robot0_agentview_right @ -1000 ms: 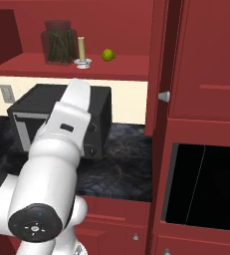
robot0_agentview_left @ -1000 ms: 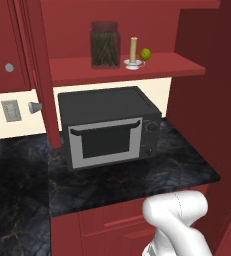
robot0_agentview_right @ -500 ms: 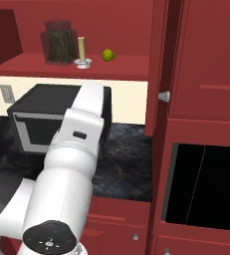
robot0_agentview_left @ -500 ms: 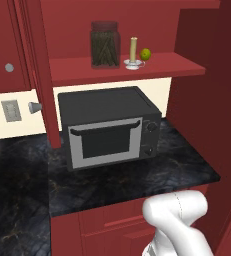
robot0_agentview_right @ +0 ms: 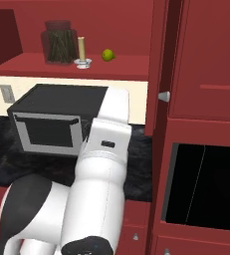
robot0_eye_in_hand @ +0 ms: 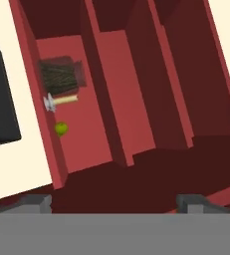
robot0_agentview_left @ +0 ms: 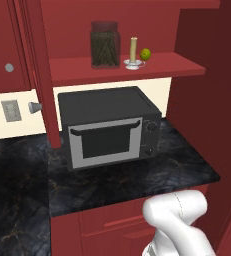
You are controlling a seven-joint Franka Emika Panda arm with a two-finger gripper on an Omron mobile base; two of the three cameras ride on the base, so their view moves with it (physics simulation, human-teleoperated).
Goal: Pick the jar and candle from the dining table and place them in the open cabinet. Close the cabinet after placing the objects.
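Since a moment ago only the white arm [robot0_agentview_right: 104,169] has swung rightward; the tall clear glass jar [robot0_agentview_left: 105,44] and pale stick candle [robot0_agentview_left: 133,52] stand untouched on the red cabinet shelf [robot0_agentview_left: 157,67], beside a small green ball [robot0_agentview_left: 146,53]. Both placements look done, and closing the red panelled door [robot0_agentview_left: 41,75] remains for the gripper [robot0_eye_in_hand: 114,201], its jaws spread wide and empty.

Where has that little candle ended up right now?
The candle stands upright on the open cabinet's red shelf, above the microwave. In both base views the jar is on its left and a small green ball on its right.
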